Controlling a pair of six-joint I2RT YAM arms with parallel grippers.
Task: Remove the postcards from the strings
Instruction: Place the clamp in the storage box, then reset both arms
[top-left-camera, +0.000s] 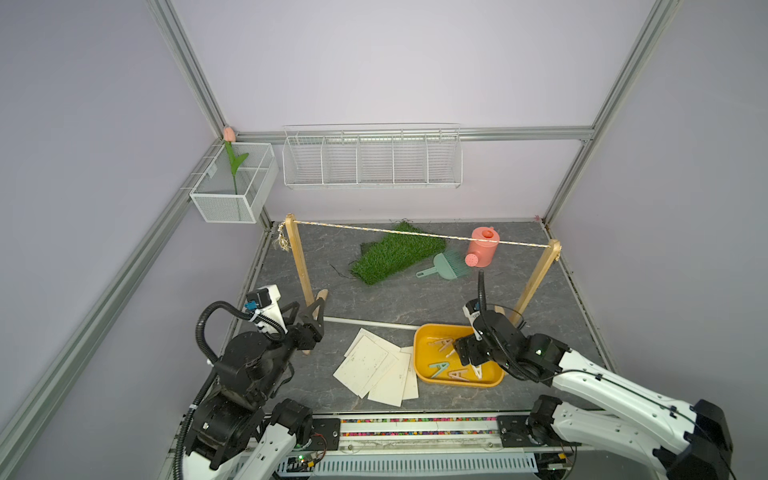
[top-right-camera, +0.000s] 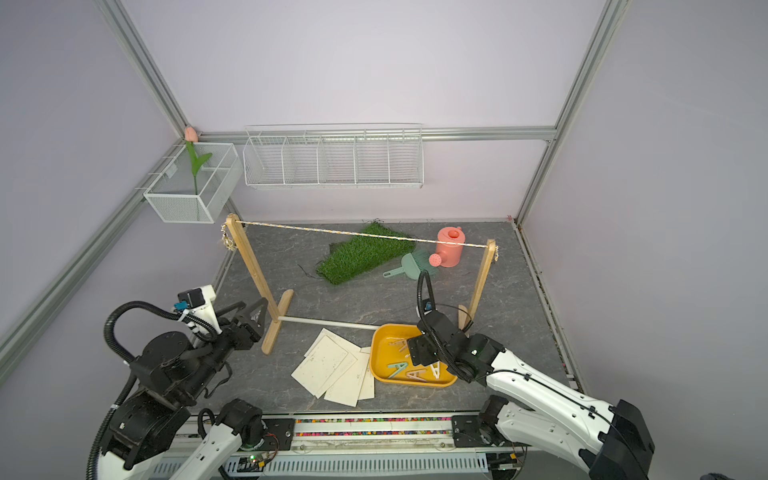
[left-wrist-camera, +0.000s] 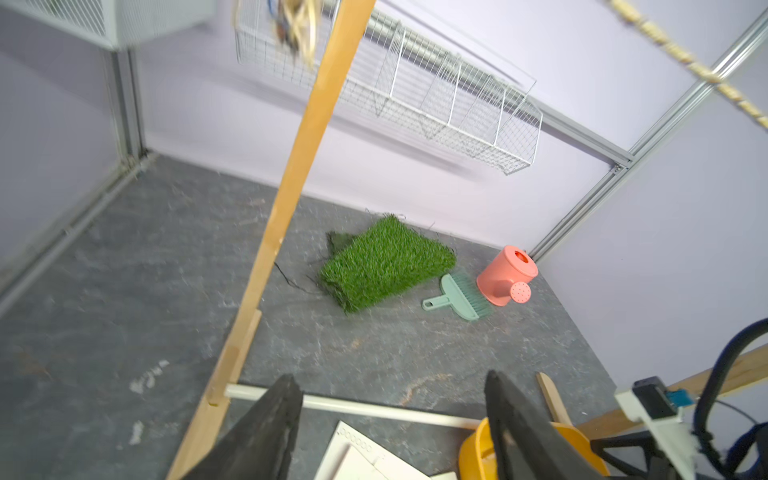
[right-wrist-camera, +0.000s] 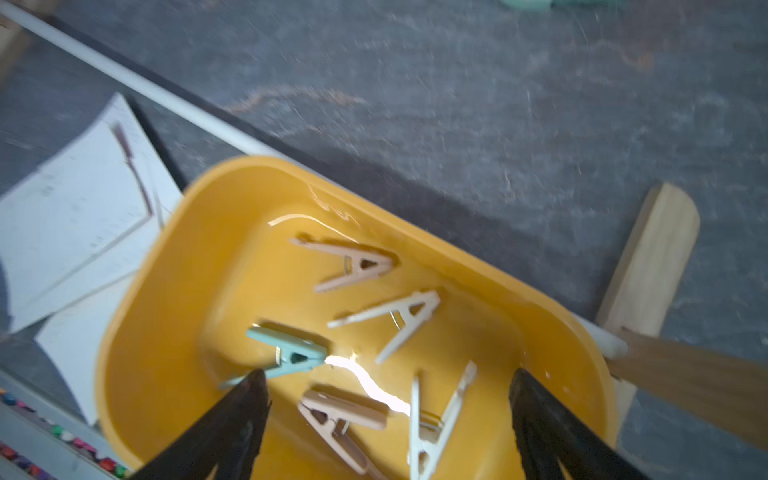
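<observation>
String (top-left-camera: 415, 235) is bare end to end between left post (top-left-camera: 301, 266) and right post (top-left-camera: 534, 282); nothing hangs on it in either top view.

Cards (top-left-camera: 376, 365) lie flat in a loose overlapping pile near the table's (top-left-camera: 395, 299) front edge, butting the tray's (top-left-camera: 417, 353) left rim. Long axes are fanned on the diagonal. I can't count them reliably.

Right gripper (right-wrist-camera: 388, 374) hangs over the tray, pointing down, jaws wide apart and empty. Five pegs (right-wrist-camera: 359, 266) lie loose under it.

Left gripper (left-wrist-camera: 390, 376) sits high by the left post, jaws well apart and empty, aimed toward the back wall.

Key relation: the string is well above the right gripper, not the left one, with nothing on it to reach for. The pile sits roughly midway between them, to the right gripper's left. My read is that the task is done and only retracting remains.
</observation>
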